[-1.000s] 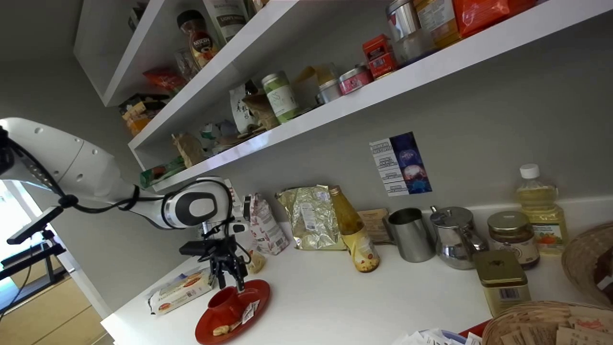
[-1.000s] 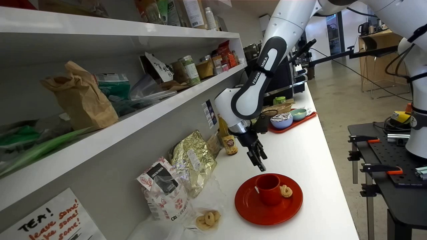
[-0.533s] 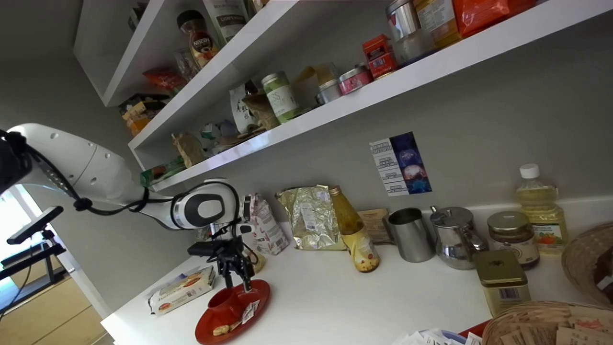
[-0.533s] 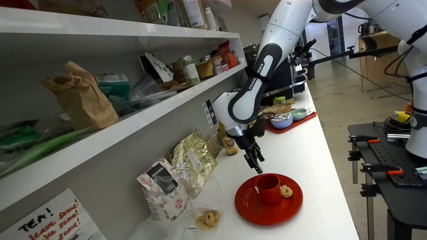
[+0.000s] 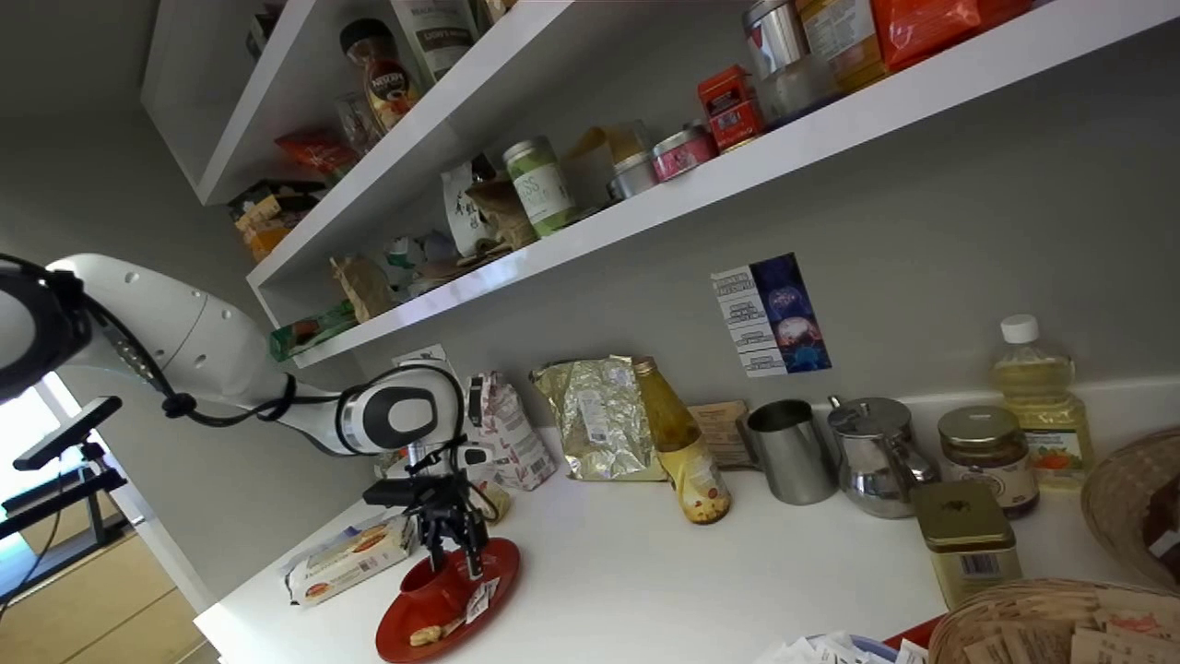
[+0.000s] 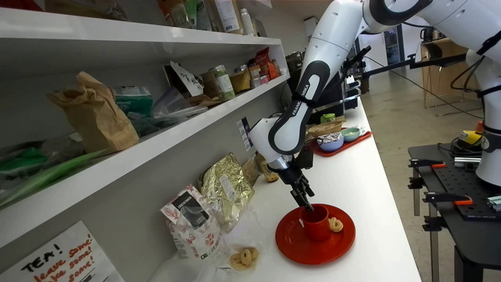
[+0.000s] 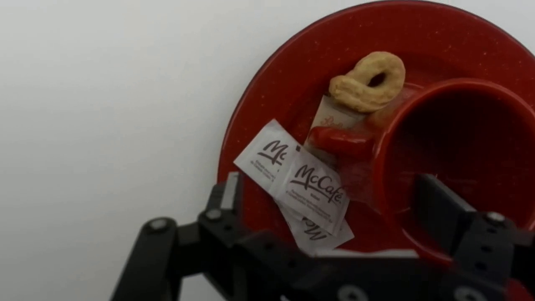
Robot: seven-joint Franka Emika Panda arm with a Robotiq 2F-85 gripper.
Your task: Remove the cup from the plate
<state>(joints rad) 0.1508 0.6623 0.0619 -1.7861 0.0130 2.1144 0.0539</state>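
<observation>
The gripper [image 5: 456,570] has descended toward the cup [image 6: 318,231]: one finger [image 6: 307,205], its tip above the far rim a second ago, now reaches lower and overlaps that rim in both exterior views. The wrist [image 5: 398,417] has sunk with it. At the left edge of an exterior view, a dark-banded arm joint [image 5: 59,327] now shows more fully. In an exterior view, the lowered wrist hides more of the yellow bottle [image 6: 270,174], leaving its lower part in sight.

Wrist view crops the plate [image 7: 271,90]; the hand [image 7: 331,186] partly hides the cup [image 7: 464,142].
</observation>
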